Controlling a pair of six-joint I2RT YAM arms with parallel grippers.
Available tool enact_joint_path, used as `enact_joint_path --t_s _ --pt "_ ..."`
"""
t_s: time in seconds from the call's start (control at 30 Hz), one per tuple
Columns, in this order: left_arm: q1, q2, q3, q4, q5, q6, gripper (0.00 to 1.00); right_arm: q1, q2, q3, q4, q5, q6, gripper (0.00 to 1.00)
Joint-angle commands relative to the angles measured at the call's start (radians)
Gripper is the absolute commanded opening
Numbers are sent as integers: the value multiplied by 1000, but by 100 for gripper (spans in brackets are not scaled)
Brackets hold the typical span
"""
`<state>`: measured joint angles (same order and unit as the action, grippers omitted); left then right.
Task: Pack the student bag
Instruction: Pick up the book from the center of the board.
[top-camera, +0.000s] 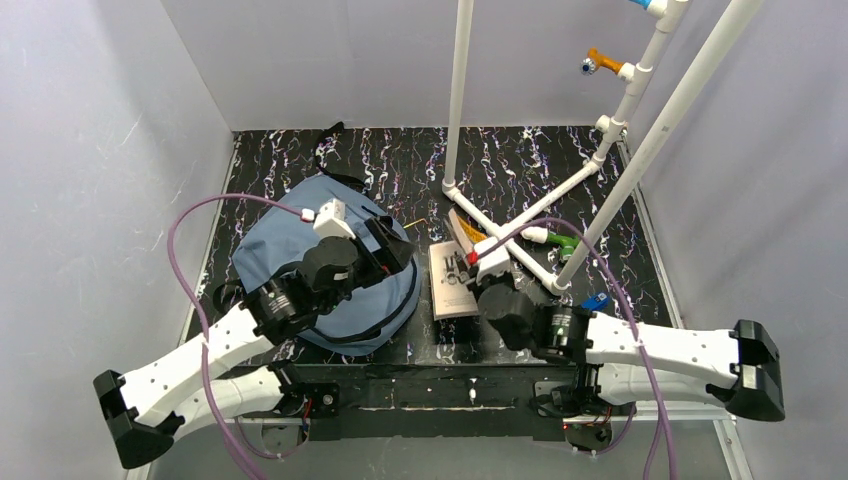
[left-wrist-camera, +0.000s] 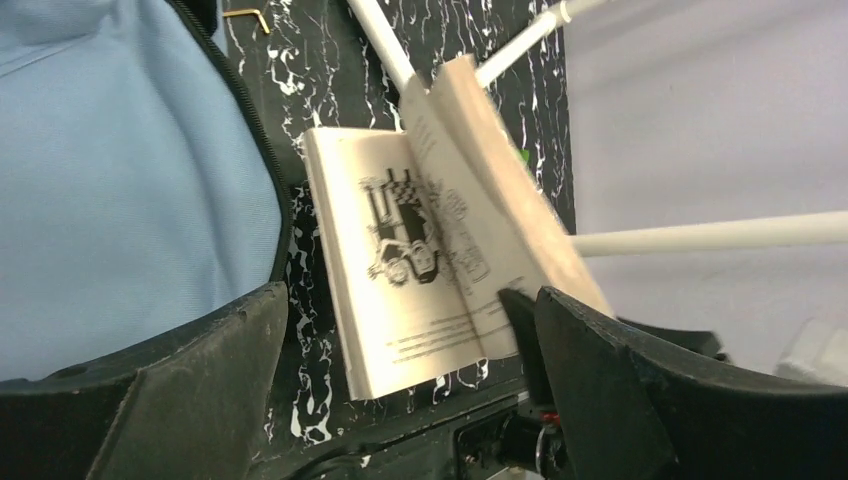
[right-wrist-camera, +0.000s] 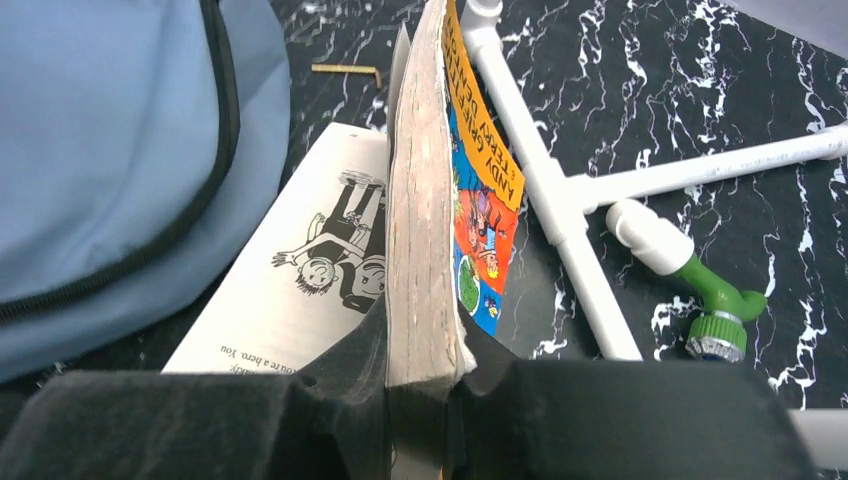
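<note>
The slate-blue student bag (top-camera: 290, 250) lies flat on the left of the black marbled table, its zipper trim facing the book. An open paperback book (top-camera: 452, 285) lies just right of it. One half lies flat showing a cartoon page (right-wrist-camera: 300, 290). The other half, a thick block of pages (right-wrist-camera: 420, 230) with an orange cover, stands raised. My right gripper (right-wrist-camera: 420, 375) is shut on that block's upper edge. My left gripper (top-camera: 388, 248) hovers over the bag's right edge, jaws wide apart and empty. In its wrist view the book (left-wrist-camera: 400, 270) lies beyond the left gripper (left-wrist-camera: 410, 385).
A white PVC pipe frame (top-camera: 520, 215) stands right behind the book, one bar (right-wrist-camera: 545, 180) close to the raised cover. A green-capped pipe end (right-wrist-camera: 715, 305) lies to the right. A small brass hex key (right-wrist-camera: 345, 70) lies behind the book. Grey walls close in the table.
</note>
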<state>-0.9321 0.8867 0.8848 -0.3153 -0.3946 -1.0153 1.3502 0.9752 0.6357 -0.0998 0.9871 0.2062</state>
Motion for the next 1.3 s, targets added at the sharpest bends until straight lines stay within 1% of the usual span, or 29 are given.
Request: enact_joint_path --t_s 0.0,0.07,0.1,0.2,0.3,0.37,0.6,0.8,0.9,1.0,1.1,1.27 --pt "16 -19 -40 -67 -28 -78 94 -98 -49 142 8 -150 4 1" --pt "21 -17 -65 -41 31 -171 97 -124 -34 201 -6 -186 4 1" --pt "23 -19 -89 4 66 -207 98 -129 -26 222 -12 -199 4 1" --pt "24 -28 -182 189 145 -319 98 -139 -14 262 -11 -242 9 1" --pt "26 -32 -273 378 181 -433 98 -148 -14 281 -2 -282 27 1" --pt "29 -36 -286 392 177 -474 98 -153 -13 286 1 -301 43 1" --pt "40 -109 -300 443 134 -475 98 -163 -14 265 22 -367 104 1" --pt "56 -93 -309 470 159 -517 98 -163 -10 260 69 -467 149 1" --pt "59 -88 -303 473 149 -496 98 -163 -7 246 90 -538 110 1" --pt "61 -83 -299 473 147 -497 98 -163 -26 221 147 -600 52 1" --pt "62 -79 -291 472 149 -494 98 -163 -18 228 130 -627 4 1" --pt "63 -72 -282 472 139 -497 98 -163 1 229 135 -715 -67 1"
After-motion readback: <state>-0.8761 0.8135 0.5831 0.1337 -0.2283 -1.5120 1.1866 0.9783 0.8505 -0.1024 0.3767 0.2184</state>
